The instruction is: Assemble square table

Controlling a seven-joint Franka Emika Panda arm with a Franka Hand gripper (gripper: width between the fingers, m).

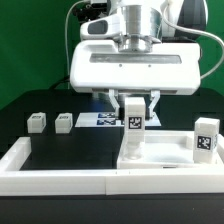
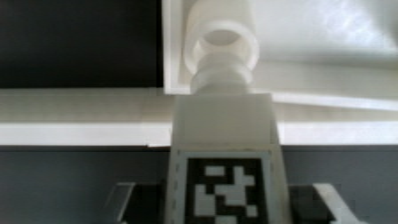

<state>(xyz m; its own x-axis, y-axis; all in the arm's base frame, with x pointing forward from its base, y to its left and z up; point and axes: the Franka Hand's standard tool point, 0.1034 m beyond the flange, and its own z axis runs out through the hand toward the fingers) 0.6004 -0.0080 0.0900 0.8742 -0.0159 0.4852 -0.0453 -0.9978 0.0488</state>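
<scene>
Clamping pincer (image 1: 133, 106) holds black-and-white-tagged leg (image 1: 133, 138) upright.

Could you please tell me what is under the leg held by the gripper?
The tabletop slab lies under the leg in the gripper. Whether its tip sits in a hole is hidden.
</scene>
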